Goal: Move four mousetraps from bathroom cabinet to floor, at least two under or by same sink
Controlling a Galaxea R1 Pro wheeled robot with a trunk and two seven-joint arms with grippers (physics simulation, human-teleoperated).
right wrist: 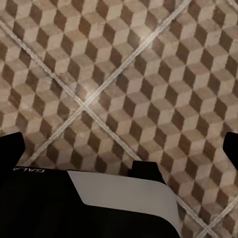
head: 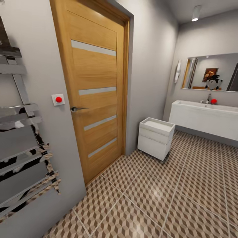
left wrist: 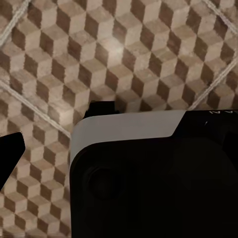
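The bathroom floor (head: 172, 198) of cube-patterned tiles spreads across the head view. The white wall-hung sink (head: 205, 115) with its chrome faucet is at the far right, below a mirror (head: 211, 71). The mousetraps are out of view. My right gripper (right wrist: 119, 148) hangs open over bare floor tiles (right wrist: 124, 74), a black fingertip at each side of the right wrist view. In the left wrist view my left gripper (left wrist: 119, 148) has one black fingertip (left wrist: 11, 153) far out at the edge, over tiles (left wrist: 99, 49). Neither holds anything.
A closed wooden door (head: 96, 92) stands ahead on the left, with a red wall button (head: 58, 99) beside it. A chrome towel radiator (head: 19, 148) hangs at the far left. A low white drawer unit (head: 155, 137) sits against the wall. My black-and-white body (left wrist: 148, 173) crosses both wrist views.
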